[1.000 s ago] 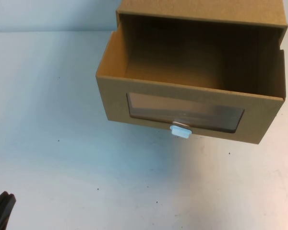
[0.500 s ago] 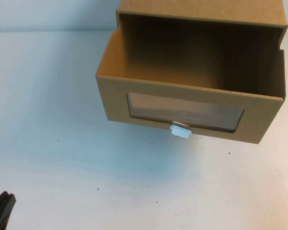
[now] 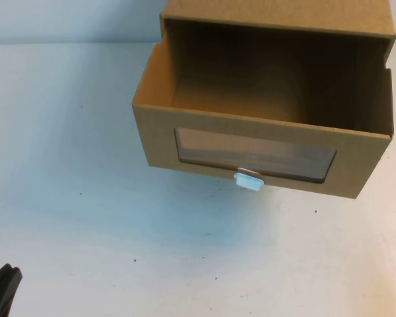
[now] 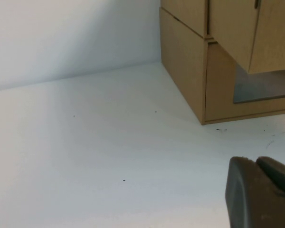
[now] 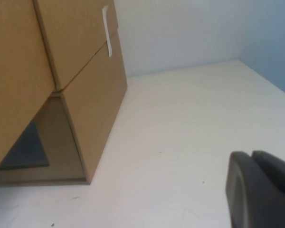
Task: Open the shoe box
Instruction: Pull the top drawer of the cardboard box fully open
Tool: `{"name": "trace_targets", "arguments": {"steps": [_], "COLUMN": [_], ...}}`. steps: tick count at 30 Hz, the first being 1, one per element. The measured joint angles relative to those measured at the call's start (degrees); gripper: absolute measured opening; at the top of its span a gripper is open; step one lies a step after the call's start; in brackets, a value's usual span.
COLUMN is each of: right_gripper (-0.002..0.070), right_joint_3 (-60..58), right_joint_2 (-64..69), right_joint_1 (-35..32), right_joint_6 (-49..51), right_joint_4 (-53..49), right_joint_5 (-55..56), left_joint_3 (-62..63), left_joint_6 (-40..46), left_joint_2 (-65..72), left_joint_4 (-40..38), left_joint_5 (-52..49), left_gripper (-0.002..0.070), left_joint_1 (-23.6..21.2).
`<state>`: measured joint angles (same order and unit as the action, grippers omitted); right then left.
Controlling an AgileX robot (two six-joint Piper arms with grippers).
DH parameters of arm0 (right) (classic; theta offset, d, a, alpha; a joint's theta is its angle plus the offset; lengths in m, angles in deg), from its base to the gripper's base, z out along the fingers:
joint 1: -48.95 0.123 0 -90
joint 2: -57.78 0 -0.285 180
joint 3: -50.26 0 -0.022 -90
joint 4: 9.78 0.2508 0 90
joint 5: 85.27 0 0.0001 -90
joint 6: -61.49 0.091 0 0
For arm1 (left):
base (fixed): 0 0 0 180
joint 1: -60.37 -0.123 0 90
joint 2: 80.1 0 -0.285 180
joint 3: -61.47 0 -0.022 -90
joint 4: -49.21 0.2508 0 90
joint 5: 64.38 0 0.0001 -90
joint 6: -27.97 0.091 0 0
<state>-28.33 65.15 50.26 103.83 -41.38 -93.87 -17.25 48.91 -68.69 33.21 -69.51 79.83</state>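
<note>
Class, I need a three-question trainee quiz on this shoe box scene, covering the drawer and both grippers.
1. True or false: the shoe box drawer is pulled out.
2. The pull tab is: A red, B light blue, C black?
3. Fill in: the left gripper, at the table's near left, and the right gripper, off the box's right side, touch nothing and are both ____.
Key: 1 true; 2 B; 3 shut.

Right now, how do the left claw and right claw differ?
Left claw shows in the high view's near-left corner; right claw appears only in its wrist view. Left claw faces the left side of the shoe box, right claw its right side. Both are shut, empty and apart from it.
</note>
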Motion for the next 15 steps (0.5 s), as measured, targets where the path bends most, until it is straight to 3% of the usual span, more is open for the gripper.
{"name": "trace_targets", "arguments": {"steps": [10,15], "right_gripper": [-0.0013,-0.0013], "right_joint_3": [0.00,0.00], "right_joint_2": [0.00,0.00], "right_joint_1": [0.88,0.88], "right_joint_6": [-0.40,-18.43], "right_joint_4": [-1.21,13.24], "right_joint_5": [0.48,1.03], "left_joint_3": [0.00,0.00], "left_joint_6": [0.00,0.00], "left_joint_2": [0.00,0.00], "left_joint_4": [0.00,0.00], "left_joint_5": [0.00,0.00], "left_gripper": [-0.0004,-0.0004], "left_joint_1": [0.00,0.00]}}
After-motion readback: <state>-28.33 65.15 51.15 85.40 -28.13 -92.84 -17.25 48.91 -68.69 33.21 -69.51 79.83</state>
